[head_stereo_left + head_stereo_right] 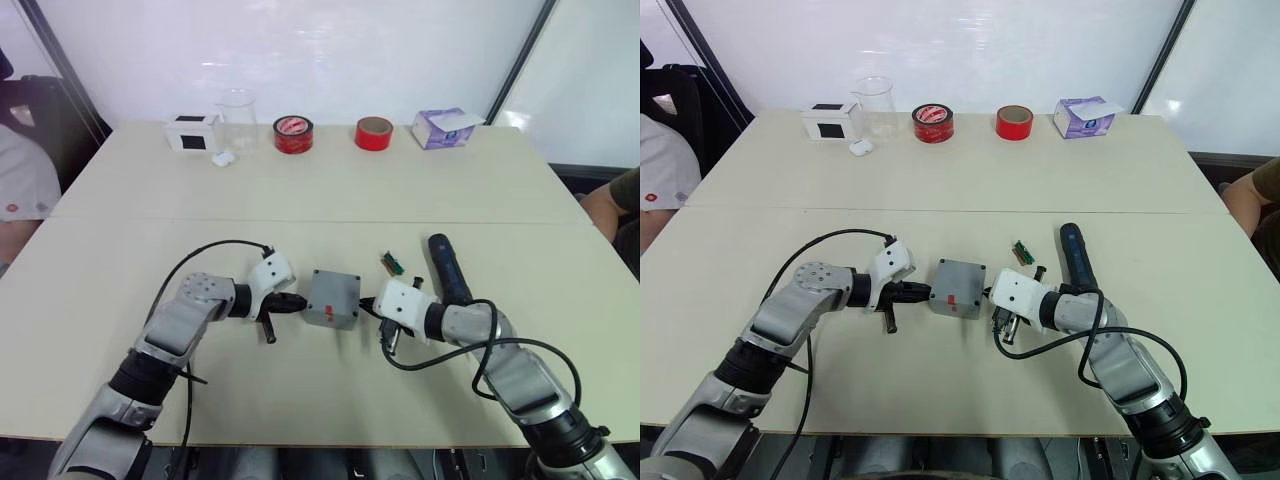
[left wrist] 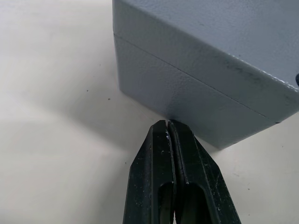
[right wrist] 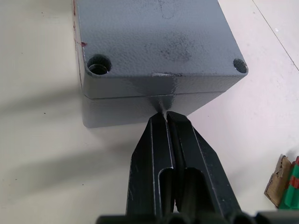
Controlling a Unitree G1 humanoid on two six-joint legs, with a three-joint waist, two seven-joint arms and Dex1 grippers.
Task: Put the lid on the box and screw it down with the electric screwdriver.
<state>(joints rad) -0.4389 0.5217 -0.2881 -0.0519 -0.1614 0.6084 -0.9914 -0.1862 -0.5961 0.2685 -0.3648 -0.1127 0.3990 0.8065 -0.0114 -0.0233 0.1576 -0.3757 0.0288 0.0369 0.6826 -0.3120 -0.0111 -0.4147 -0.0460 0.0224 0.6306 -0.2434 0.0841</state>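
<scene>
The grey box [image 1: 330, 303] stands at the table's middle front with the lid [image 3: 154, 42] seated on it; a seam runs between the two halves and screw holes show in the lid's corners. A small red mark sits on the side facing me. My left gripper [image 1: 298, 302] is shut, its tips touching the box's left side [image 2: 196, 100]. From the right, my right gripper [image 1: 366, 306] is shut too, its tips against the seam [image 3: 140, 96]. The electric screwdriver [image 1: 448, 268] lies flat on the table just beyond my right wrist.
Along the far edge stand a white box with a black face [image 1: 192, 132], a clear beaker [image 1: 238, 120], two red tape rolls [image 1: 293, 134] [image 1: 373, 132] and a purple-white carton [image 1: 445, 128]. A small green-red part [image 1: 390, 263] lies near the screwdriver. People sit at both sides.
</scene>
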